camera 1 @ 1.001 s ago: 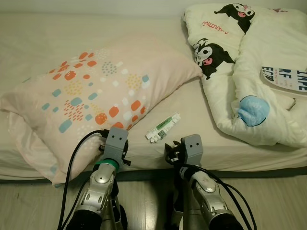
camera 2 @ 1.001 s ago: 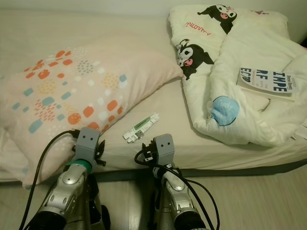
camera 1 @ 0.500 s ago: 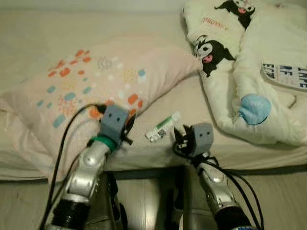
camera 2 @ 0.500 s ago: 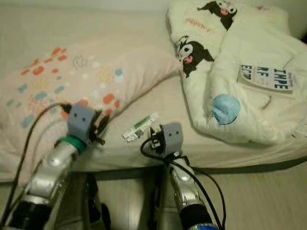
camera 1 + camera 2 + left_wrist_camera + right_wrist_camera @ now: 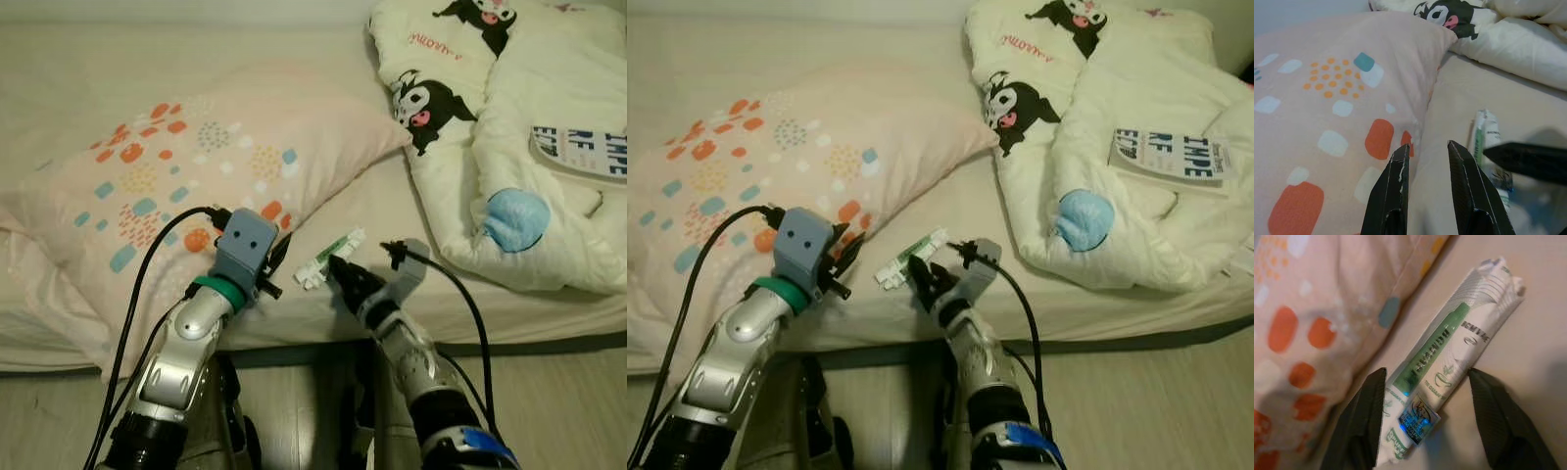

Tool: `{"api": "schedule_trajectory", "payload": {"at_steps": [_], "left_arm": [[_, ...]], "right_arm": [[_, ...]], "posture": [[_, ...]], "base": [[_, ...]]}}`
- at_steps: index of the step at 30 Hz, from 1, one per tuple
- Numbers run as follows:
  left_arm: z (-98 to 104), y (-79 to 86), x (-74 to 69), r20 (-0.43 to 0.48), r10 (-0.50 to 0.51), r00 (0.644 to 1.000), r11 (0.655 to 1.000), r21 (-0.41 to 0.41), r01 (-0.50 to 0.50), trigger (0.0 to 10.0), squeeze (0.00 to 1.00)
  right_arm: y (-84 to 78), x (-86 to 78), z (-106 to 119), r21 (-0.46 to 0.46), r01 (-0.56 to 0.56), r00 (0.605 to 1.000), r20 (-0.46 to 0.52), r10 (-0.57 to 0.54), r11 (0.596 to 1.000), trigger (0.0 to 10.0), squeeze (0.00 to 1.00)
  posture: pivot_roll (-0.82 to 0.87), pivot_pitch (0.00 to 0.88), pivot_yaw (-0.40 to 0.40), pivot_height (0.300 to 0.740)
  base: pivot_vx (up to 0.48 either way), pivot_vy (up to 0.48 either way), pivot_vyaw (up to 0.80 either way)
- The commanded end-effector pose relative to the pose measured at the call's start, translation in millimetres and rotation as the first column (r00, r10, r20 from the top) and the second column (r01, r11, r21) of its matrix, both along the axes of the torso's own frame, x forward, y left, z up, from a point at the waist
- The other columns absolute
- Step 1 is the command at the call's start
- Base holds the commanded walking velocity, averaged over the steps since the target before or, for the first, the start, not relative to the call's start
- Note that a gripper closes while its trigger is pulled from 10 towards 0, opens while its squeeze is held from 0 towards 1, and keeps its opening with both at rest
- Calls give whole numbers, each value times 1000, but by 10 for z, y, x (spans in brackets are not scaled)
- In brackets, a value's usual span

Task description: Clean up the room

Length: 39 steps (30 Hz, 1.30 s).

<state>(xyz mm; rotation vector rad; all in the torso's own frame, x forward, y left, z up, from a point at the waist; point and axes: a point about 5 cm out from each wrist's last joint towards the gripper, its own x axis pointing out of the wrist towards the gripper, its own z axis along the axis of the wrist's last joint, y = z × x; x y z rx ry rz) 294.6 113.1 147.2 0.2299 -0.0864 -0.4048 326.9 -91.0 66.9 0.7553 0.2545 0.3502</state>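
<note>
White-and-green tube (image 5: 1447, 367) on the bed sheet (image 5: 372, 220), just beside the spotted pillow's (image 5: 196, 166) corner. Your right gripper (image 5: 1425, 423) straddles the tube's lower end, fingers (image 5: 1359, 426) spread, one on each side, nothing clenched yet. At 9 o'clock from the tube, your left gripper (image 5: 1425, 164) hovers at the pillow edge, fingers parted, grasping nothing. At 2 o'clock lies the cartoon-print duvet (image 5: 509, 147), bearing a book (image 5: 1171, 157).

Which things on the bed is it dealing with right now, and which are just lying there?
In hand:
white and green tube
right claw, open around the tube

Lying about:
spotted pillow
cartoon blanket
book
left claw
</note>
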Motion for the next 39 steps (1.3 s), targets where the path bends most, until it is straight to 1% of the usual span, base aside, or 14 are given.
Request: {"api": "schedule_trajectory", "payload": {"at_steps": [1, 2, 6, 7, 8, 9, 13, 29, 31, 35, 36, 37, 38, 39], "left_arm": [[-40, -11, -34, -26, 1, 1000, 1000, 4, -1, 10000, 0], [-36, -14, -38, -27, 2, 1000, 1000, 3, -1, 10000, 0], [-22, -17, -47, -25, 4, 1000, 1000, 2, -4, 10000, 0], [-11, -8, -52, -25, 11, 1000, 1000, 0, -11, 10000, 0], [-8, -4, -54, -25, 13, 1000, 1000, 0, -13, 10000, 0], [-3, 1, -57, -25, 18, 1000, 1000, -1, -18, 10000, 0], [4, 10, -66, -28, 27, 999, 1000, -2, -27, 10000, 0], [6, -19, -30, -44, 49, 998, 998, -26, -50, 10000, 0], [4, -20, -26, -45, 54, 998, 998, -27, -56, 10000, 0], [12, 3, -22, -51, 76, 996, 995, -54, -79, 10000, 0], [25, 24, -12, -59, 96, 994, 991, -83, -101, 10000, 0], [25, 24, -12, -59, 96, 994, 991, -83, -101, 10000, 0], [41, 51, -1, -70, 119, 990, 984, -122, -127, 10000, 0], [57, 91, 12, -84, 152, 985, 972, -166, -164, 10000, 0]], "right_arm": [[20, 10, -78, 45, -28, 997, -72, 31, 999, 10000, 1000], [29, 35, -71, 49, -36, 996, -78, 40, 998, 10000, 0], [82, 90, -64, 108, -61, 988, -133, 75, 992, 10000, 0], [119, 98, -84, 119, -87, 978, -180, 108, 989, 8314, 0], [125, 98, -90, 115, -93, 975, -192, 114, 989, 8314, 0], [127, 102, -95, 114, -95, 971, -207, 117, 989, 0, 0], [126, 114, -82, 123, -100, 968, -220, 125, 987, 0, 0], [61, 279, 287, 175, -227, 974, 13, 228, 958, 0, 0], [60, 297, 376, 166, -250, 968, 67, 242, 954, 0, 0], [52, 306, 544, 51, -254, 953, 181, 242, 966, 0, 0], [11, 303, 670, -13, -204, 948, 248, 201, 979, 8510, 0], [11, 303, 670, -13, -204, 948, 248, 201, 979, 8510, 0], [-43, 274, 807, -66, -132, 934, 327, 146, 989, 10000, 0], [-106, 216, 925, -149, -33, 909, 408, 91, 988, 10000, 0]], "posture": [[26, 165, 15, 572], [33, 169, 15, 572], [47, 176, 11, 572], [55, 179, 8, 572], [55, 179, 8, 572], [63, 181, 3, 572], [64, 181, 1, 572], [32, 164, -2, 572], [30, 158, -6, 572], [29, 152, -13, 572], [25, 146, -21, 572], [25, 146, -21, 572], [20, 143, -24, 572], [6, 138, -24, 572]], "base": [[0, 0, 0], [0, 0, 0], [0, 0, 0], [0, 0, 0], [0, 0, 0], [0, 0, 0], [0, 0, 0], [0, 0, 0], [0, 0, 0], [0, 0, 0], [0, 0, 0], [0, 0, 0], [0, 0, 0], [0, 0, 0]]}}
